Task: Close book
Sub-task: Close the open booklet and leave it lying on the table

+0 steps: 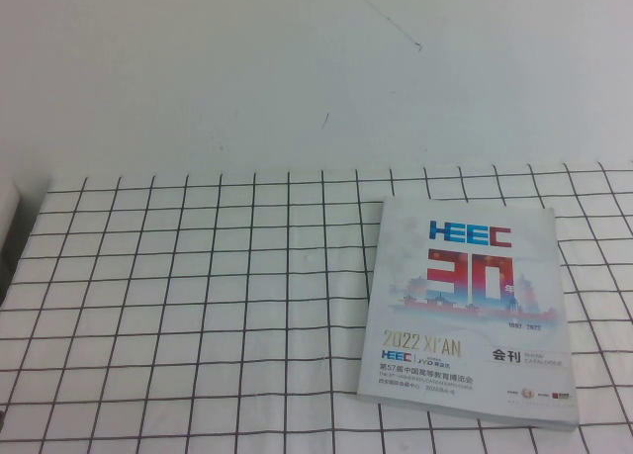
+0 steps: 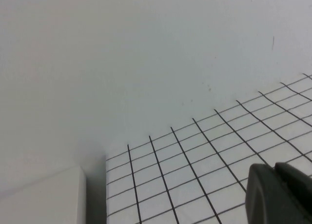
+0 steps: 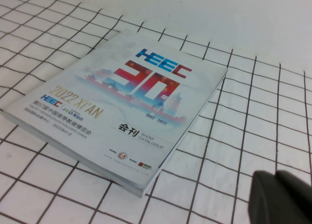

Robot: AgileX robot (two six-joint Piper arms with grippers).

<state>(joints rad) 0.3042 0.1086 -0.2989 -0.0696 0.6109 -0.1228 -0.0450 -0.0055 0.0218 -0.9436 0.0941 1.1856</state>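
A thick book (image 1: 468, 311) with a pale cover reading "HEEC 30" lies shut and flat on the checked tablecloth (image 1: 198, 296), at the table's right. The right wrist view shows the same book (image 3: 122, 102) from its lower corner. Neither arm appears in the high view. My right gripper (image 3: 280, 198) hovers over the cloth beside the book, fingers pressed together and holding nothing. My left gripper (image 2: 278, 194) hangs over the cloth's far left part, away from the book, its fingers also together and empty.
A white wall (image 1: 316, 68) rises behind the table. A pale box-like object (image 2: 44, 197) stands at the cloth's left edge, also seen as a sliver (image 1: 8, 212) in the high view.
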